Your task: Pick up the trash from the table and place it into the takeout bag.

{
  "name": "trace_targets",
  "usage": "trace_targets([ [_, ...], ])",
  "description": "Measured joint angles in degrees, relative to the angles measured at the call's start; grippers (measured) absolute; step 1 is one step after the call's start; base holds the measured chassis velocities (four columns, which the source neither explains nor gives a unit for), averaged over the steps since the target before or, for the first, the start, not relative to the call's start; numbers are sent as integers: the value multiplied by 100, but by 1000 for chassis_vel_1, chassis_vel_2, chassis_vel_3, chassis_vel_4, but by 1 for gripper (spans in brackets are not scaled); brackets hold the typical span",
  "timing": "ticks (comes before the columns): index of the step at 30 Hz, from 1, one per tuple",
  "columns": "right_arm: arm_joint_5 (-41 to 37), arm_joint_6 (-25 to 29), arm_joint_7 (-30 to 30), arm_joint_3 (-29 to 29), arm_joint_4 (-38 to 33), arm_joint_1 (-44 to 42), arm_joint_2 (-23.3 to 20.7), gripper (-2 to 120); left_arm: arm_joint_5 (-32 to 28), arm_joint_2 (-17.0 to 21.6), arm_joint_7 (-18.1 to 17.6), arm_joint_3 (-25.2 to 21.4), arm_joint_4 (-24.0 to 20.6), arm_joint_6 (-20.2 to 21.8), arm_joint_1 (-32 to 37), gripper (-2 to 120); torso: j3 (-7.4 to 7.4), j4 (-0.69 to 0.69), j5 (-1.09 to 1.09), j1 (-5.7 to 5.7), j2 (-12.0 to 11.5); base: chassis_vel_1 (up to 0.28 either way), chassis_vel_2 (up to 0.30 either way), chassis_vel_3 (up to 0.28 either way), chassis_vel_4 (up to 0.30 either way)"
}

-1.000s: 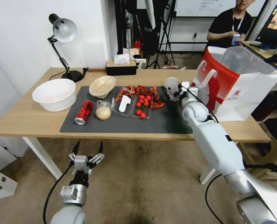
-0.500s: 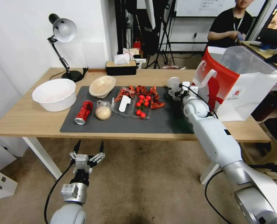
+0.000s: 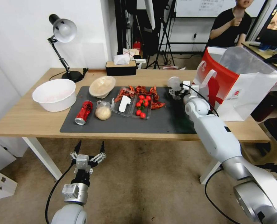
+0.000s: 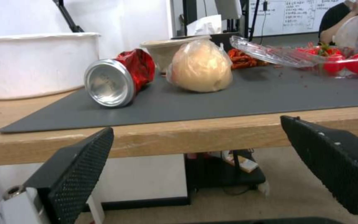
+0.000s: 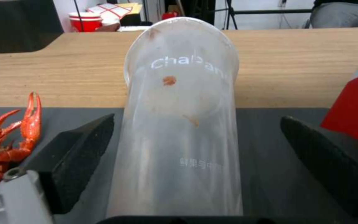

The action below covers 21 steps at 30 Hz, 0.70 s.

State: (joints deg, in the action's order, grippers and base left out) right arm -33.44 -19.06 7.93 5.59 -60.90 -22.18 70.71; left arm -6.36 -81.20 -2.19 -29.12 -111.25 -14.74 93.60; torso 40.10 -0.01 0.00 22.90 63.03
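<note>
A clear plastic cup (image 5: pixel 179 140) lies on its side on the dark mat (image 3: pixel 163 121), close to the red and white takeout bag (image 3: pixel 237 87). My right gripper (image 5: pixel 197 161) is open around it, one finger on each side and neither pressing on it; in the head view the cup (image 3: pixel 174 83) shows just past the right gripper (image 3: pixel 179 91). A crushed red can (image 3: pixel 84 112), a bagged bun (image 3: pixel 103 112) and a beige bowl (image 3: pixel 102 86) sit on the mat's left part. My left gripper (image 3: pixel 88 150) hangs open below the table's (image 3: pixel 26 118) front edge, facing the can (image 4: pixel 117 79) and bun (image 4: pixel 199 67).
A white bowl (image 3: pixel 54 94) stands at the table's left. A desk lamp (image 3: pixel 62 31) and a tissue box (image 3: pixel 121 67) are along the back. A clear tray of cherry tomatoes (image 3: pixel 141 105) and crawfish shells (image 3: pixel 144 91) lie mid-mat.
My right arm has shifted slightly to the right, toward the bag, with its fingers staying around the cup. The left arm has barely moved.
</note>
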Motion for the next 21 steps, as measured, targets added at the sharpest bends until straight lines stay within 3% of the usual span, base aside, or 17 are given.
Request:
trace_targets([
  [11,4,81,-31,-7,-96,-87,-10,63,7,8,4,10,-23,-9,7,100,1,2,1,1,-1,0,0,0,0],
  [14,5,94,-27,10,-196,-165,-37,49,11,21,8,23,-33,-12,17,100,2,3,3,2,-2,0,0,0,0],
  [21,15,58,35,63,-548,-314,-95,32,14,36,8,32,-70,-14,21,100,3,0,2,3,-2,0,0,0,0],
])
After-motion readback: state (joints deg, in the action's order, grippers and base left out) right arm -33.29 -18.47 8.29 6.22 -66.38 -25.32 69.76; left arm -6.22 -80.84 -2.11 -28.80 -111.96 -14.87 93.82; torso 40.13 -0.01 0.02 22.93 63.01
